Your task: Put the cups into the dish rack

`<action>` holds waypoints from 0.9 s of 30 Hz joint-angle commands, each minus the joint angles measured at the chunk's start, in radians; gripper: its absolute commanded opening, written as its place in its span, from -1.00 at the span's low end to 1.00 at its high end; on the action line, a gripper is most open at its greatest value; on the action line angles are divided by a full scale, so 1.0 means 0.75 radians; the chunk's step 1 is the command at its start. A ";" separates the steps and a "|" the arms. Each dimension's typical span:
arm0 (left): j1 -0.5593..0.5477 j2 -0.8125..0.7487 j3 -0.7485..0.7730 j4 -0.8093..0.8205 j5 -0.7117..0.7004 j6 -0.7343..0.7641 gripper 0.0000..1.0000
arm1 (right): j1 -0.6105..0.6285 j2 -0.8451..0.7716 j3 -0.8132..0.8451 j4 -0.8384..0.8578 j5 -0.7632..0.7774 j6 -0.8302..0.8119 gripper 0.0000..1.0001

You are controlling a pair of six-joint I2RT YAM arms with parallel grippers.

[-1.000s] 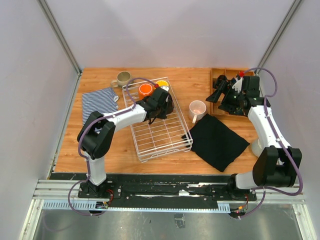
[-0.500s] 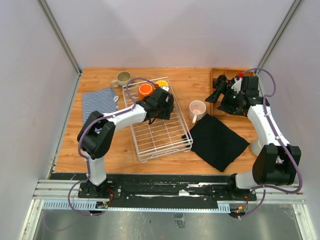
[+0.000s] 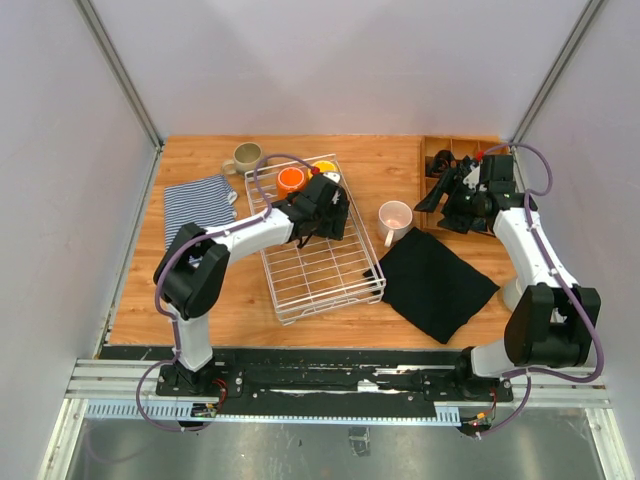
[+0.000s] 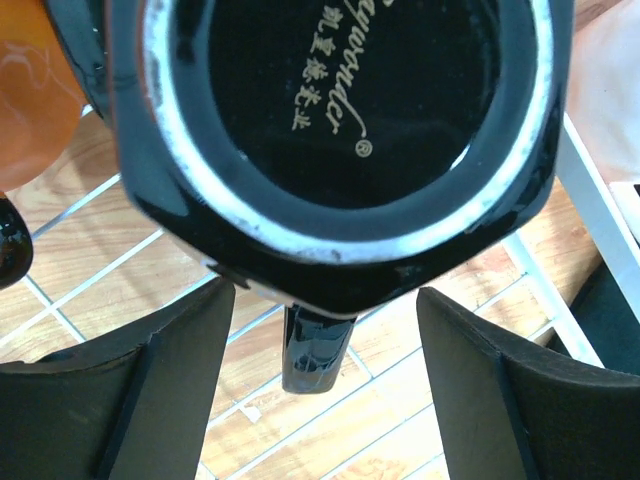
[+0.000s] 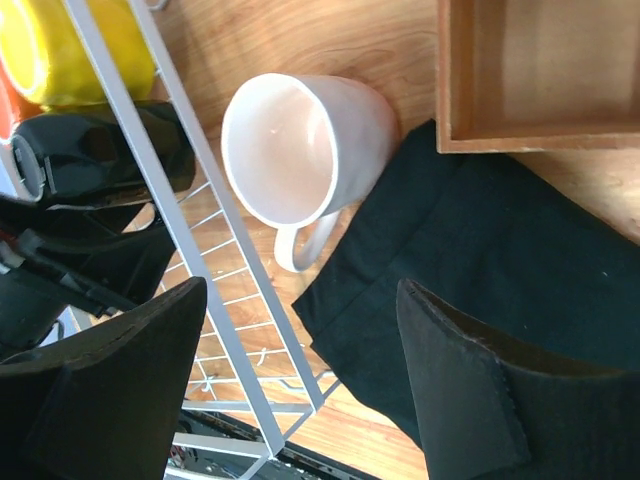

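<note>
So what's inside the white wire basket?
An orange cup, a yellow cup and a black cup sit at the basket's far end. The left arm hides the grid under it.

Dish rack (image 3: 320, 270) mid-table, cup (image 3: 394, 217) right of it (cloth (image 3: 440, 285) nearer), tray (image 5: 540, 75) far right.

White links and black joints on left arm (image 3: 245, 232) and right arm (image 3: 535, 255) alike; lilac cable (image 3: 268, 160) along each; matte black wedge fingers (image 4: 150, 400).
</note>
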 commanded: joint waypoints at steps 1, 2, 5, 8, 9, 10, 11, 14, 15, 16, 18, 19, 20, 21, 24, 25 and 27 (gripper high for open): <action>-0.010 -0.114 -0.015 0.026 -0.057 0.011 0.58 | -0.011 0.023 0.030 -0.096 0.145 0.054 0.50; -0.010 -0.130 -0.020 0.030 -0.061 0.011 0.59 | -0.009 0.024 0.024 -0.104 0.174 0.079 0.48; -0.010 -0.169 -0.020 0.029 -0.085 0.010 0.62 | -0.001 0.010 -0.011 -0.092 0.254 0.147 0.39; -0.006 -0.207 -0.015 0.013 -0.123 0.011 0.65 | 0.003 -0.005 -0.052 -0.045 0.290 0.223 0.30; -0.002 -0.221 -0.017 0.008 -0.133 0.012 0.66 | 0.005 -0.002 -0.061 -0.022 0.285 0.246 0.28; 0.006 -0.246 -0.020 0.007 -0.138 0.006 0.67 | 0.007 0.005 -0.065 -0.015 0.276 0.258 0.28; 0.018 -0.265 -0.025 0.007 -0.138 -0.009 0.67 | 0.008 0.013 -0.059 -0.012 0.262 0.262 0.28; 0.070 -0.312 -0.051 0.029 -0.108 -0.047 0.64 | 0.017 0.023 -0.052 -0.011 0.243 0.264 0.32; 0.089 -0.320 -0.059 0.037 -0.092 -0.057 0.61 | 0.021 0.020 -0.058 -0.001 0.239 0.265 0.32; 0.103 -0.323 -0.057 0.040 -0.081 -0.069 0.56 | 0.023 0.017 -0.064 0.005 0.236 0.267 0.32; 0.128 -0.330 -0.052 0.047 -0.039 -0.082 0.37 | 0.026 0.016 -0.073 0.011 0.227 0.269 0.32; 0.134 -0.333 -0.047 0.046 -0.034 -0.091 0.26 | 0.026 0.016 -0.076 0.014 0.220 0.268 0.34; 0.136 -0.338 -0.045 0.049 -0.031 -0.096 0.16 | 0.026 0.015 -0.077 0.013 0.213 0.265 0.35; 0.137 -0.346 -0.047 0.054 -0.035 -0.103 0.03 | 0.026 0.015 -0.081 0.014 0.209 0.263 0.36; 0.138 -0.342 -0.050 0.078 -0.039 -0.120 -0.25 | 0.026 0.011 -0.091 0.018 0.200 0.257 0.37; 0.139 -0.326 -0.038 0.068 -0.040 -0.125 -0.31 | 0.026 0.008 -0.092 0.019 0.196 0.256 0.37; 0.139 -0.277 0.002 0.034 -0.037 -0.133 -0.39 | 0.026 0.009 -0.092 0.025 0.190 0.256 0.38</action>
